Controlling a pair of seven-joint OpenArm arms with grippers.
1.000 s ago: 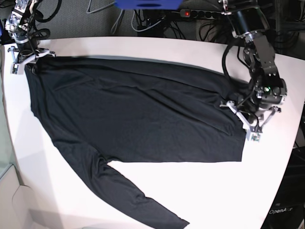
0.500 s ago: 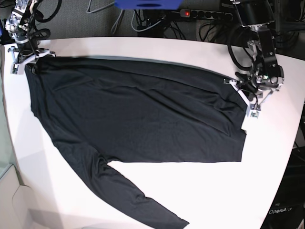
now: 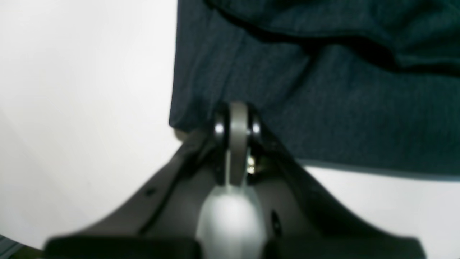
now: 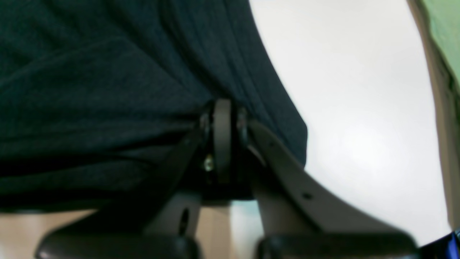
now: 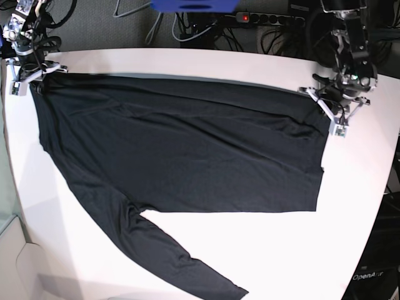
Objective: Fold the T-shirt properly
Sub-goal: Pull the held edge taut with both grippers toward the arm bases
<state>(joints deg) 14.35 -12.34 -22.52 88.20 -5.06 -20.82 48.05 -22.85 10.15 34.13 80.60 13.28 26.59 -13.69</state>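
"OpenArm" can be read in pale letters on a dark panel [image 5: 374, 275] at the near right corner; the end of the word is cut off by the frame.

The shirt [image 5: 181, 162] lies spread across a white, smooth, rounded surface [image 5: 275, 250]. It is thin, soft, dark knit, plain, with shallow ripples running slantwise through the body. One long sleeve [image 5: 169, 256] trails toward the near edge, its cuff just inside the frame. The hem on the right side hangs as a straight edge with a small nick near its middle.

The left claw [image 5: 331, 111], closed, pinches the shirt at the far right corner; up close its grey tips [image 3: 235, 120] press together into the fabric edge, the cloth gathered in soft creases above. The right claw [image 5: 30, 78], closed too, grips the shirt at the far left corner, and the wrist view shows its dark tips [image 4: 222, 118] buried in bunched folds. Both close views are blurred, so the exact bite of cloth is hard to make out.

Behind the surface sit tangled cables and a blue object [image 5: 194, 5] cut off at the top.
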